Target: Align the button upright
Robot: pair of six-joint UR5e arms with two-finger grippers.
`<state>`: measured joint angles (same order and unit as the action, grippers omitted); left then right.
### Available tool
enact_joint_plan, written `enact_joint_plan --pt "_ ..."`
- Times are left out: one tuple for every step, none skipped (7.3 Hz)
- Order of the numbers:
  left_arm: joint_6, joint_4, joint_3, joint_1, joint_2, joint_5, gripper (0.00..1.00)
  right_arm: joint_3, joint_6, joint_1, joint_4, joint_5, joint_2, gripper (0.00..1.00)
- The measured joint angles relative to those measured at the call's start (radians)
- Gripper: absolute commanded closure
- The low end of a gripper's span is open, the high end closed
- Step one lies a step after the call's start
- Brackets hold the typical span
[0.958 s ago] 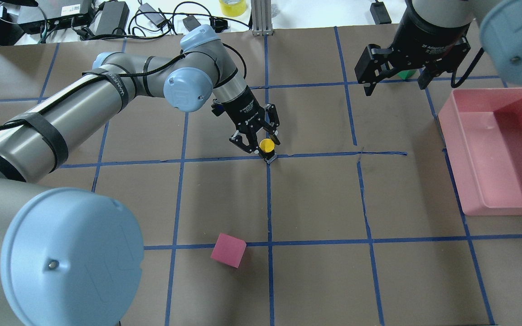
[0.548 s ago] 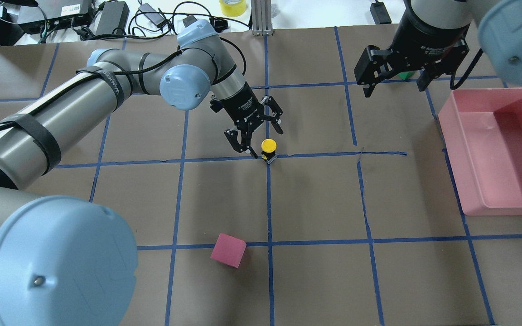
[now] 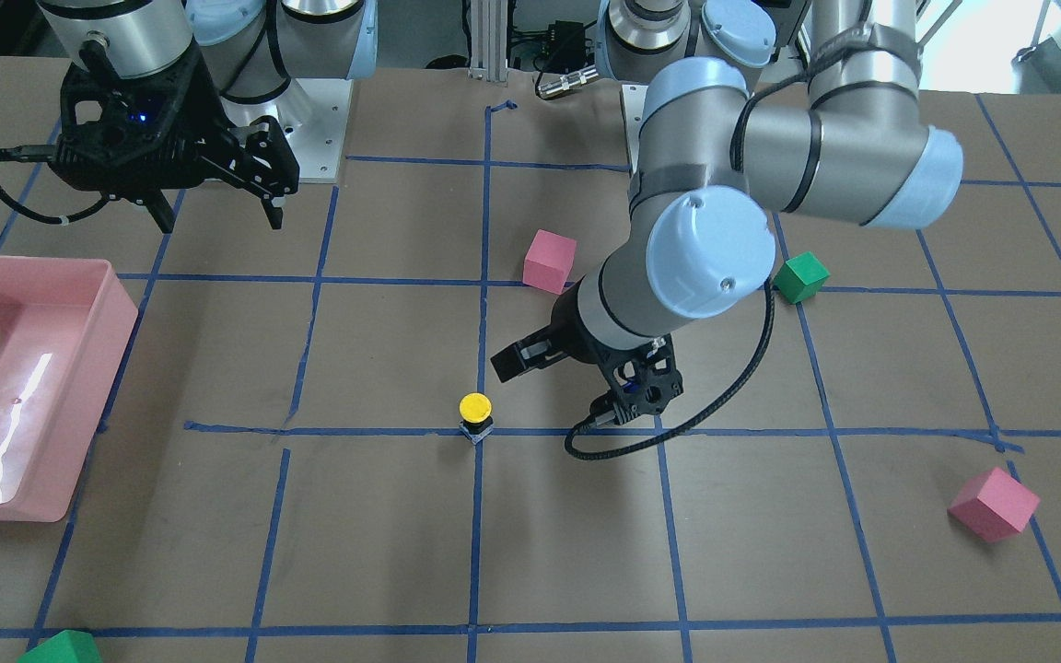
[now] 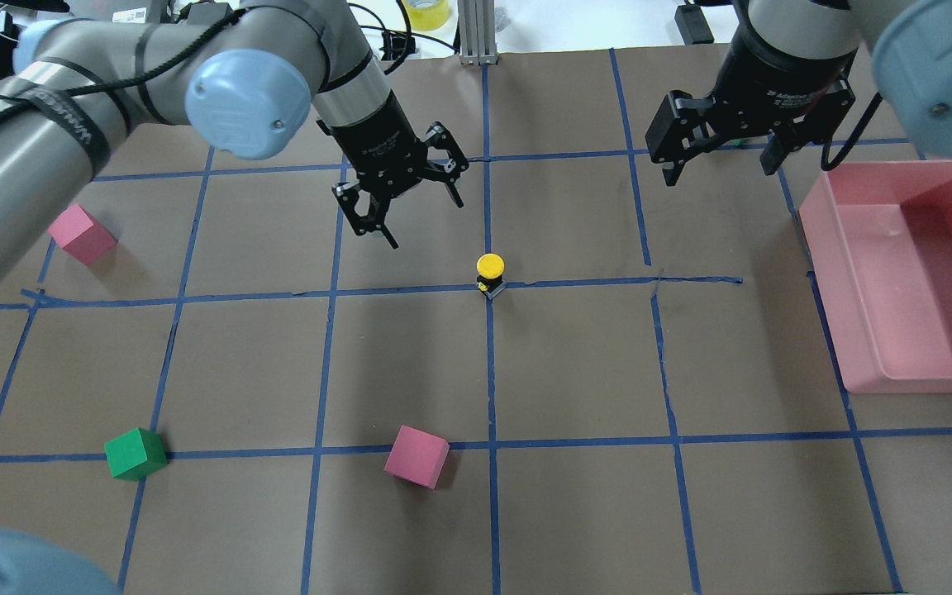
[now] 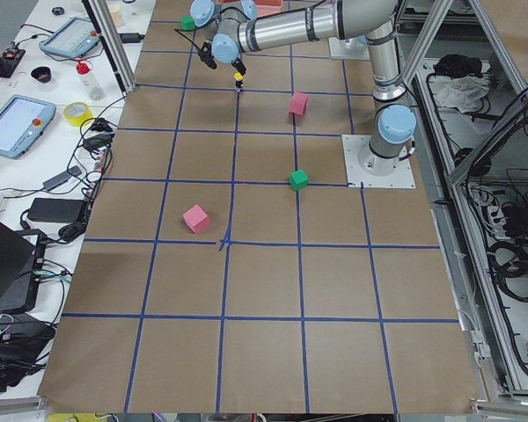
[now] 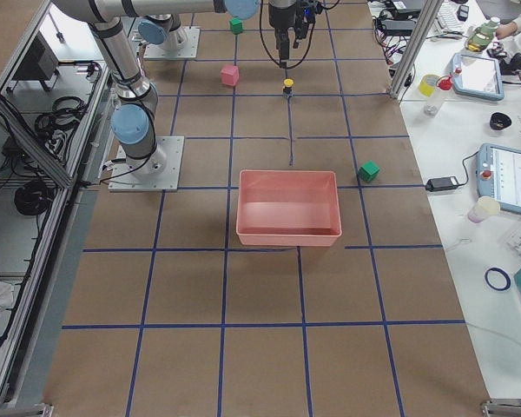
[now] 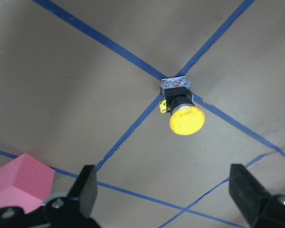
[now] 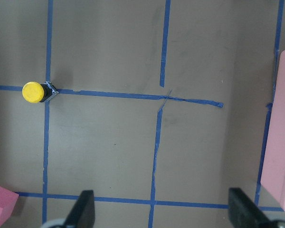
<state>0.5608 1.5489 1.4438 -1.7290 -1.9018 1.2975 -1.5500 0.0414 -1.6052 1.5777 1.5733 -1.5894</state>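
Note:
The button (image 4: pixel 490 268) stands upright on its grey base at a crossing of blue tape lines, yellow cap on top. It also shows in the front view (image 3: pixel 475 410), the left wrist view (image 7: pixel 185 116) and the right wrist view (image 8: pixel 33 92). My left gripper (image 4: pixel 426 223) is open and empty. It hangs above the table, apart from the button, up and to the left of it in the overhead view. My right gripper (image 4: pixel 720 169) is open and empty, high above the table's far right part.
A pink bin (image 4: pixel 827 289) sits at the right edge. Pink cubes (image 4: pixel 416 456) (image 4: pixel 81 234) and a green cube (image 4: pixel 135 453) lie on the left half. Another green cube (image 3: pixel 59 649) lies beyond the right gripper. Cables and boxes lie past the table's far edge.
My left gripper stood around the button, then opened and drew back up and to the left. The button stays upright on the tape crossing. The right arm has barely moved.

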Motion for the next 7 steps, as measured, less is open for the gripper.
enact_joint_plan --pt "-0.131 0.035 0.004 0.008 0.070 0.061 0.00 0.001 0.000 0.000 -0.012 0.002 -0.001 0.00" --pt "-0.274 0.052 0.014 0.022 0.139 0.110 0.00 0.002 -0.001 0.001 -0.018 0.003 -0.002 0.00" --pt "-0.448 0.054 0.032 0.043 0.206 0.163 0.00 0.003 -0.001 0.002 -0.021 0.004 -0.004 0.00" --pt "-0.592 0.050 0.046 0.070 0.258 0.199 0.00 0.003 -0.001 0.002 -0.022 0.004 -0.006 0.00" --pt "-0.675 0.034 0.058 0.098 0.293 0.216 0.00 0.004 -0.002 0.002 -0.023 0.005 -0.009 0.00" --pt "-0.716 -0.010 0.074 0.118 0.313 0.234 0.00 0.003 -0.002 0.002 -0.023 0.004 -0.010 0.00" --pt "-0.735 -0.083 0.097 0.126 0.323 0.255 0.00 0.003 -0.002 0.001 -0.023 0.005 -0.010 0.00"
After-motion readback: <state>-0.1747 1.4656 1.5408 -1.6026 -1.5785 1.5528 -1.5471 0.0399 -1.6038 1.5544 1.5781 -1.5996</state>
